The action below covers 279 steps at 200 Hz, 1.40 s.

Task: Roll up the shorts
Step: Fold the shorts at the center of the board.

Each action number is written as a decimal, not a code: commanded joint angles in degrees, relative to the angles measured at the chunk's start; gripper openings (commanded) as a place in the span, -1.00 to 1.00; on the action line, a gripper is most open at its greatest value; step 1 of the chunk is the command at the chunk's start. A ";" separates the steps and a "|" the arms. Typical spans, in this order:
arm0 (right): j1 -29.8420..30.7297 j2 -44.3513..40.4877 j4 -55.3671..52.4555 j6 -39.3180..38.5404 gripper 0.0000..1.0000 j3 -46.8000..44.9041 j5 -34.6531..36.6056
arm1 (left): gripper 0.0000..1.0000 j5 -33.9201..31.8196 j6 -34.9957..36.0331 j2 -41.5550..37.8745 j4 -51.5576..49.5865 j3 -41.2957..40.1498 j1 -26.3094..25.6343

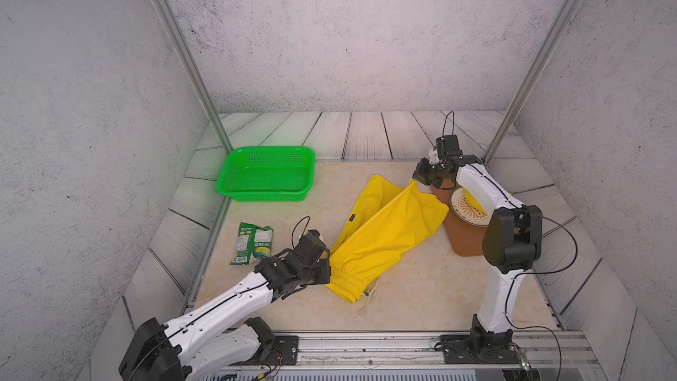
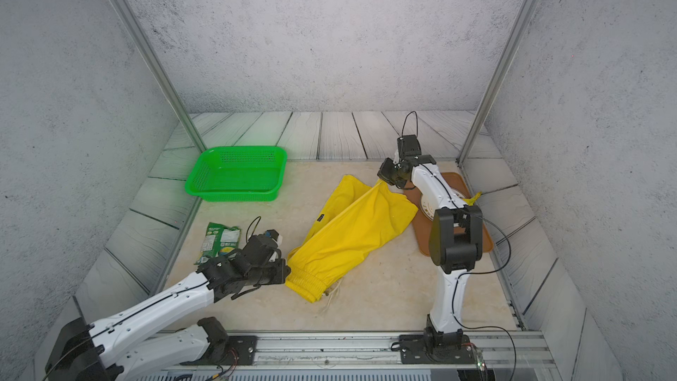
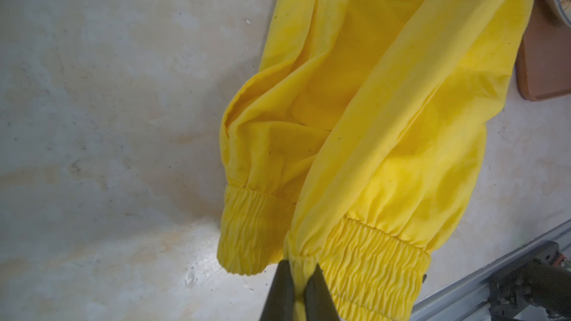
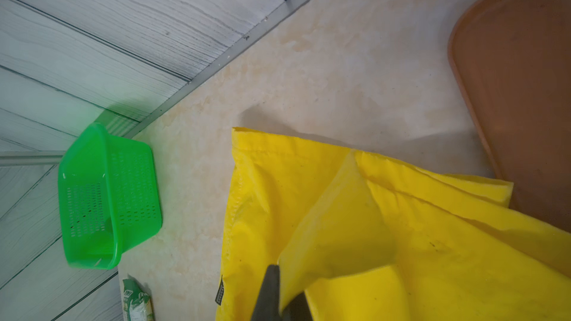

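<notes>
Yellow cloth shorts (image 1: 384,236) taut — left gripper (image 3: 299,268) clamps gathered waistband (image 3: 370,257), right gripper (image 4: 285,285) smooth hem (image 4: 340,273).

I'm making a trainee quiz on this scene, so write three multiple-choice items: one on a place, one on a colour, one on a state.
1. Where does the left hand grip the shorts? A leg hem; B waistband; C drawstring.
2. The basket's colour? A red; B blue; C green.
3. The right hand is: A shut on the shorts; B open; C inside the basket.
Key: 1 B, gathered elastic is pinched; 2 C, bright green mesh; 3 A, cloth peaks up from its grip.
</notes>
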 commanded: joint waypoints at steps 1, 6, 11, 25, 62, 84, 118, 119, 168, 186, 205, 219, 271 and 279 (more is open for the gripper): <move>-2.20 -0.64 3.78 -0.96 -1.00 2.65 5.76 | -1.00 -2.82 0.93 1.99 -6.82 -0.27 0.84; -2.16 -0.61 3.73 -1.10 -1.00 2.72 5.76 | -1.00 -2.87 0.99 2.47 -6.82 -0.31 0.95; -2.18 -0.57 3.72 -1.17 -1.00 2.81 5.76 | -1.00 -2.96 0.85 2.85 -6.91 -0.36 1.13; -2.13 0.18 3.24 -1.58 -1.00 3.77 5.67 | -1.00 -3.23 0.64 3.58 -6.58 -0.85 1.44; -1.33 4.59 0.40 -2.73 -0.94 9.19 4.33 | -0.90 -4.07 -0.09 4.75 -5.46 -1.89 2.02; -0.80 7.95 -0.16 -2.96 -0.31 12.78 1.90 | -0.55 -5.16 -0.29 5.82 -6.48 -1.49 2.09; -0.06 10.95 -3.44 -4.48 -0.02 19.45 0.15 | -0.09 -5.66 -0.17 6.95 -10.24 0.29 2.14; -0.05 10.89 -3.48 -4.51 -0.03 19.44 0.14 | -0.09 -5.65 -0.16 6.93 -10.29 0.33 2.11; 1.48 3.94 0.26 -6.08 -0.02 10.98 -1.09 | 0.06 -5.50 0.79 4.44 -10.25 0.55 2.11; 2.73 2.84 0.36 -7.32 -0.02 8.89 -1.11 | -0.02 -6.13 0.81 3.68 -9.28 0.30 2.13; 4.72 3.91 -0.70 -7.80 -0.01 9.27 -1.15 | -0.11 -4.53 0.92 4.29 -6.86 -0.85 2.12; 6.47 6.67 -3.91 -8.42 -0.01 12.24 0.61 | -0.36 -2.54 1.09 5.80 -7.27 -0.85 2.11; 10.67 19.17 -11.82 -4.88 0.04 24.55 2.77 | -0.86 5.89 1.65 13.13 -2.28 -4.69 2.00; 11.24 20.49 -11.95 -4.40 0.05 25.61 2.78 | -0.95 7.23 2.01 14.24 -1.44 -5.08 1.87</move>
